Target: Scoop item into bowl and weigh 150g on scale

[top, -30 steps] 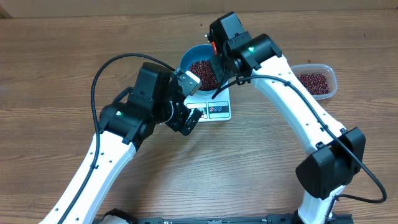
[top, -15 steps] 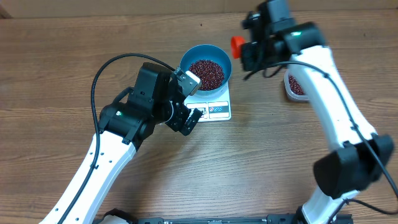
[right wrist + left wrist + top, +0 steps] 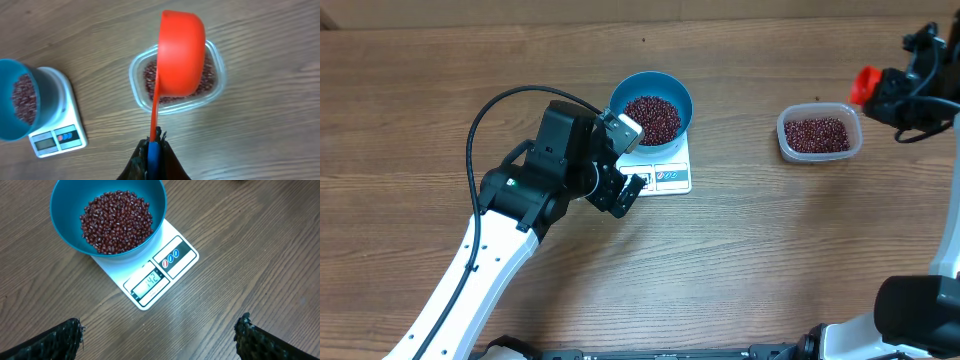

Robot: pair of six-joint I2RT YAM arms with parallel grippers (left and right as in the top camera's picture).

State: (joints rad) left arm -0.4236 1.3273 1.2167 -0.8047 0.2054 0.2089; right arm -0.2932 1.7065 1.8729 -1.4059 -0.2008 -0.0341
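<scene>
Overhead, the wooden tabletop (image 3: 420,100) carries everything, with the left arm (image 3: 520,190) reaching in from the near edge toward the middle and the right arm (image 3: 920,85) stretched out toward the far right. The left jaws are released and spread wide with nothing between them; in the left wrist view their two dark tips sit at the lower corners with bare wood between, on the near side of the scale (image 3: 165,270). That white scale stands around the middle of the tabletop, closer to the far edge, and its display appears to read 142. The blue bowl (image 3: 682,92) rests on the far part of the scale, leaving the display and label panels uncovered. A clear plastic tub (image 3: 782,140) sits well apart from the scale to the right, also toward the far edge. The right jaws are clenched on the blue end of the handle of an orange-red scoop (image 3: 181,55), which hangs above the tub in the right wrist view; whether anything lies in the scoop cannot be told. Dark red-brown beans (image 3: 652,118) form a heap in the bowl, and a shallower layer of them lies in the tub.
</scene>
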